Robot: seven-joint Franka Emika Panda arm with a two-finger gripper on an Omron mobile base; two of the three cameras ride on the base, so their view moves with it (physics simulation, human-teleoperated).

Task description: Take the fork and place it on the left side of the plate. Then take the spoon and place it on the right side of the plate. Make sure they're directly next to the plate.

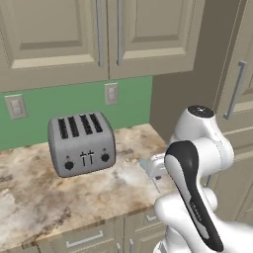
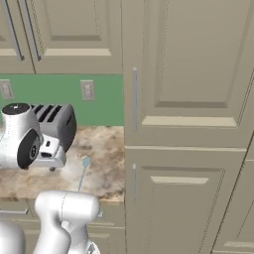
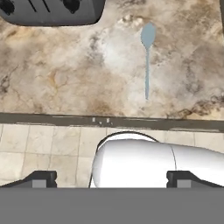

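The spoon (image 3: pixel 147 57) lies flat on the marbled counter (image 3: pixel 65 78), its bowl pointing toward the backsplash, right of the grey toaster (image 1: pixel 81 143) and well apart from it. The gripper (image 3: pixel 111 178) hangs above the counter's front edge with its fingertips (image 3: pixel 41 178) spread wide and nothing between them.

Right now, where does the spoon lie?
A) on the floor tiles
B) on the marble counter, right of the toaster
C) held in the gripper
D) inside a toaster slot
B: the spoon lies flat on the counter, apart from the toaster, and the gripper is back over the floor, open.
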